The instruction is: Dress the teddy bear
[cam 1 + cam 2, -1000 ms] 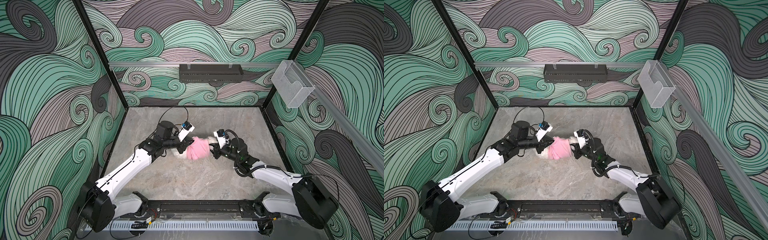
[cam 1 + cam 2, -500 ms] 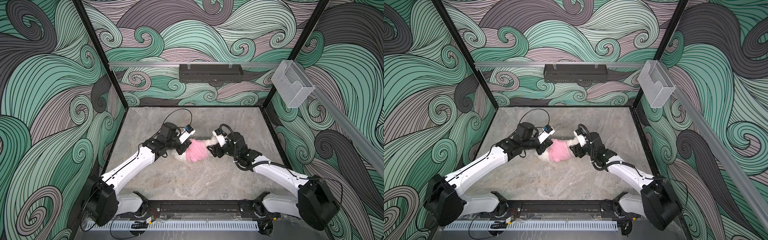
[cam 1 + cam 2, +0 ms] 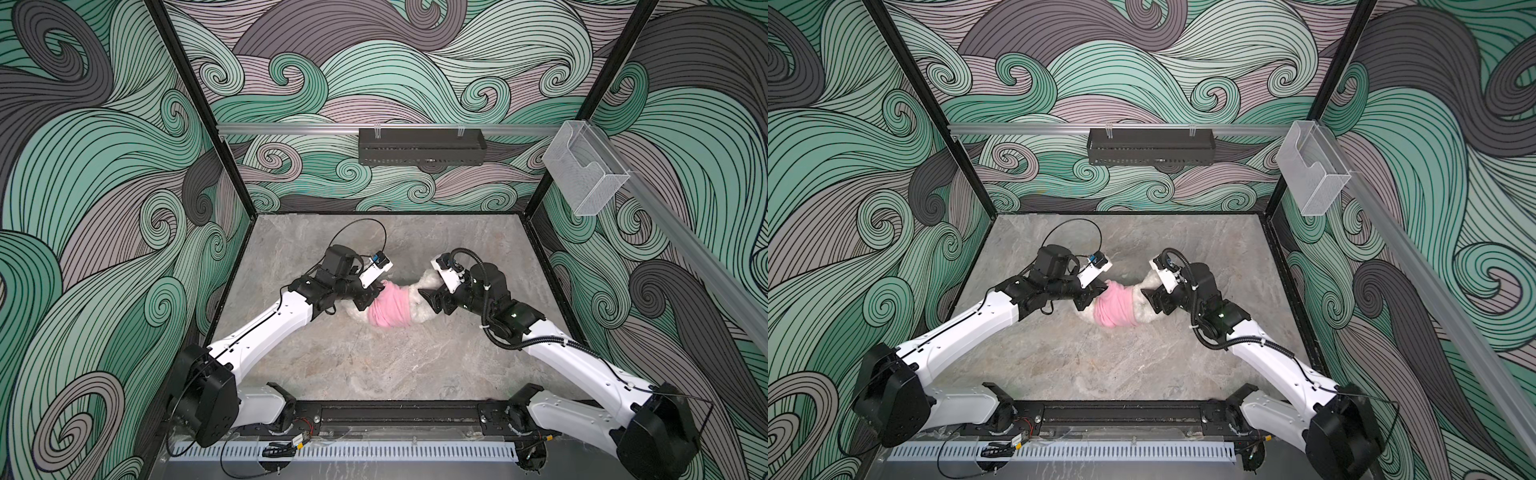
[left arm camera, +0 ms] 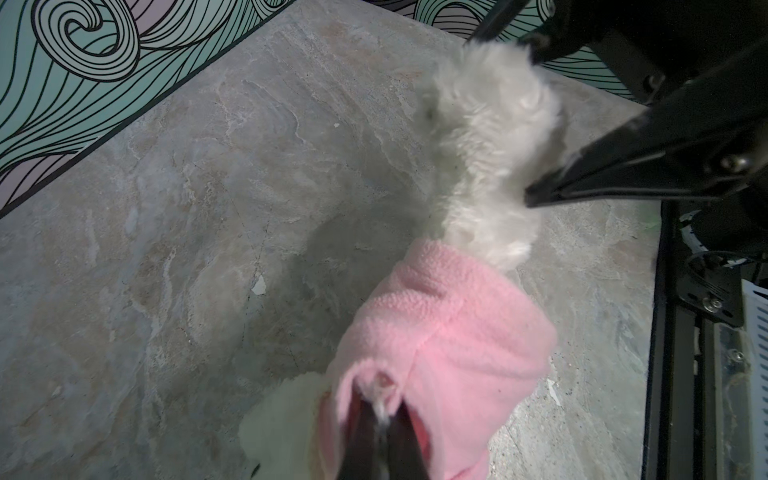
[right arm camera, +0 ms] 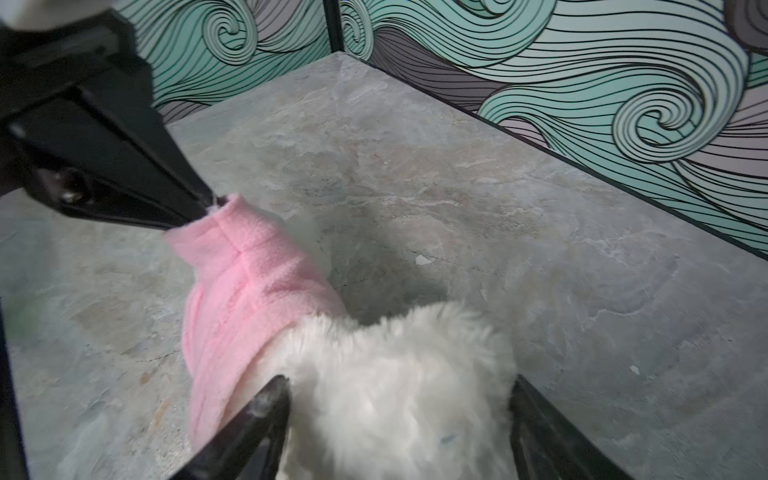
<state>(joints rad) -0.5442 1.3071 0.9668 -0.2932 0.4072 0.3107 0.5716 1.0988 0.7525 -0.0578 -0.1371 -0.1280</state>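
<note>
The right end effector point(image 5: 399, 382) has just been released, its jaws now spread around the teddy bear point(image 4: 490, 145), which is laid mid-bench point(image 3: 374, 365). The pink shirt point(image 3: 388, 309) is bunched round its body, and fur at the sleeve opening is kept clenched by the left end effector point(image 4: 382, 419), so a regrasp is probably needed.

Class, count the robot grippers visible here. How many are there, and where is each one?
2. The left gripper is shut on the teddy bear's fur at the pink shirt's sleeve opening; the right gripper stands open astride the bear's other end.
</note>
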